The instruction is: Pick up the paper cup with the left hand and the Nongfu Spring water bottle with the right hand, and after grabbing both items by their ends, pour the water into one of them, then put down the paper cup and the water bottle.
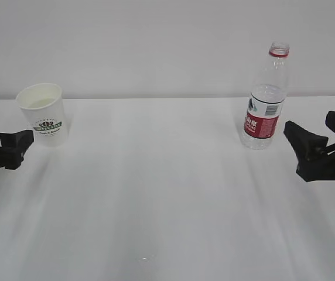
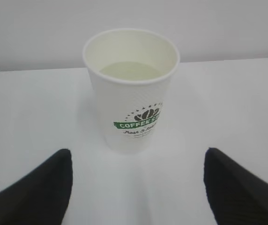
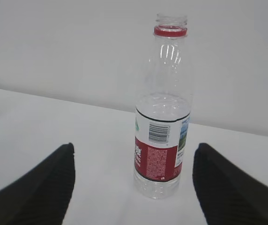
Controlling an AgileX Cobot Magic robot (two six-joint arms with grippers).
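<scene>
The white paper cup (image 1: 43,114) with a green logo stands upright at the far left of the table. In the left wrist view the paper cup (image 2: 133,93) is just ahead of my left gripper (image 2: 138,159), which is open and touches nothing. My left gripper (image 1: 9,139) sits low, near the cup. The uncapped Nongfu Spring water bottle (image 1: 266,99) stands upright at the far right. My right gripper (image 1: 307,123) is open beside it. The bottle (image 3: 164,131) stands ahead of my right gripper (image 3: 134,147), clear of both fingers. A pale flat surface shows inside the cup; I cannot tell if it is water.
Both things stand on a white table (image 1: 156,193) that runs back to a plain white wall (image 1: 156,41). A wide stretch of bare tabletop lies between the cup and the bottle.
</scene>
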